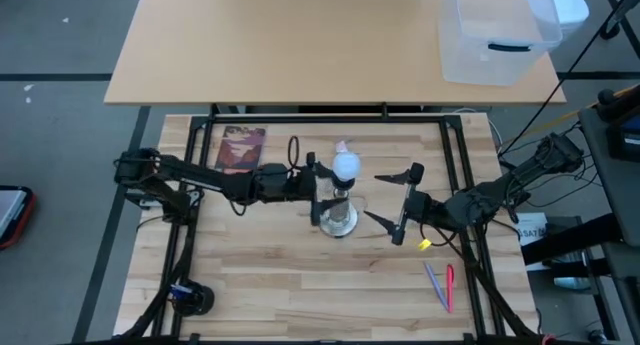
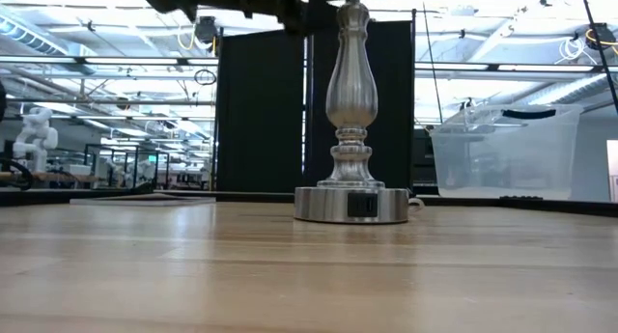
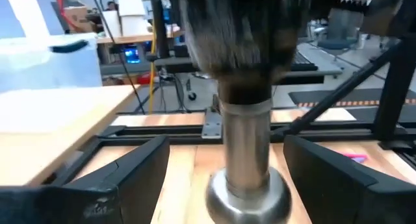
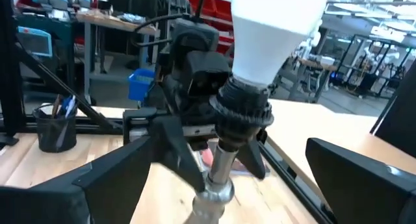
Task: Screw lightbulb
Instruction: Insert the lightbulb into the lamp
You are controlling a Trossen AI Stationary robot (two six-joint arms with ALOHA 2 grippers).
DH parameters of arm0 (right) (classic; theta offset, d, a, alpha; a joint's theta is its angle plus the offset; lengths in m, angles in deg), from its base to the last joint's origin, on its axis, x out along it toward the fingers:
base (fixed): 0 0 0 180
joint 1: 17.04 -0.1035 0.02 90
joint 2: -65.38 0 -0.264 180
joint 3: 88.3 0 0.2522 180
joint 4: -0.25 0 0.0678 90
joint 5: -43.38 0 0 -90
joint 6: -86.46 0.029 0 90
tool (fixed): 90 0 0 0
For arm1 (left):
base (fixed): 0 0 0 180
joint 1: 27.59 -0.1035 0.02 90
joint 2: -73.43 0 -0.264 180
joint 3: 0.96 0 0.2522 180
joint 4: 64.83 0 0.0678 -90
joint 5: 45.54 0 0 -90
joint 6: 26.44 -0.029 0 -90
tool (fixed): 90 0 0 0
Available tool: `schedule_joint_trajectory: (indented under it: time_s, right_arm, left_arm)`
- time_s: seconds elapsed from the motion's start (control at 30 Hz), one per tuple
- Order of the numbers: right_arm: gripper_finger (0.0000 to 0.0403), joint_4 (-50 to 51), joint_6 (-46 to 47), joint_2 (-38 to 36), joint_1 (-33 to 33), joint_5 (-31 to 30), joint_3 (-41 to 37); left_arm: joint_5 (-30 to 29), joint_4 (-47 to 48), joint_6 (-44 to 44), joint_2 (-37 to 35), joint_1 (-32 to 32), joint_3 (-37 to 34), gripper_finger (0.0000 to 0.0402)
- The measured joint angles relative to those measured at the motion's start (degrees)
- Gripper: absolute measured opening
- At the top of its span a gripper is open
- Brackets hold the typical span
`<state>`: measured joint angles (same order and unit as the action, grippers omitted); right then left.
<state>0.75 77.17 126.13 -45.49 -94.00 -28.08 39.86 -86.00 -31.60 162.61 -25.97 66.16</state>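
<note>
The lightbulb, frosted white, stands upright with its base in the dark socket on top of the silvery stand. The stand's round base rests on the wooden table. My left gripper reaches in level from the table's left and is open. Its fingers stand on either side of the stand's shaft below the socket, apart from it. My right gripper is open to the right of the stand, pointing at it, and touches nothing.
A clear plastic bin sits on the far table at the right. On the wooden table lie a brown book at the far left, a pink-tipped wrapper behind the stand, and pens at the near right.
</note>
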Motion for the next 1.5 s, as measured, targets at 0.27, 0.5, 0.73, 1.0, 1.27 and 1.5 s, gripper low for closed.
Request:
schedule_joint_trajectory:
  time_s: [0.27, 0.5, 0.73, 1.0, 1.27, 1.5]
  right_arm:
    - [0.0395, -4.0, -4.1, 0.0, 0.0, 1.3, 0.0]
    - [0.0332, -6.9, -6.5, 0.0, 0.0, 1.3, 0.0]
    - [0.0166, -11.1, -11.0, 0.0, 1.1, 1.0, 0.0]
    - [0.0009, -15.5, -12.8, 0.0, 4.8, 0.9, 0.0]
    - [0.0012, -19.5, -12.8, 0.0, 9.3, 2.9, 0.0]
    - [0.0003, -21.4, -11.8, 0.0, 12.0, 8.5, 0.0]
  left_arm:
    - [-4.5, 9.2, -5.0, -9.5, 2.4, 0.1, 0.0309]
    - [-9.6, 15.4, -8.4, -16.1, 5.2, 0.1, 0.0306]
    - [-11.4, 12.5, -14.5, -19.3, 7.1, 0.1, 0.0204]
    - [-10.6, 11.7, -15.0, -19.4, 5.7, 0.0, 0.0016]
    - [-6.0, 7.6, -15.1, -19.4, 4.4, 0.0, 0.0004]
    - [-0.1, 3.9, -16.0, -19.4, 4.5, 0.1, 0.0003]
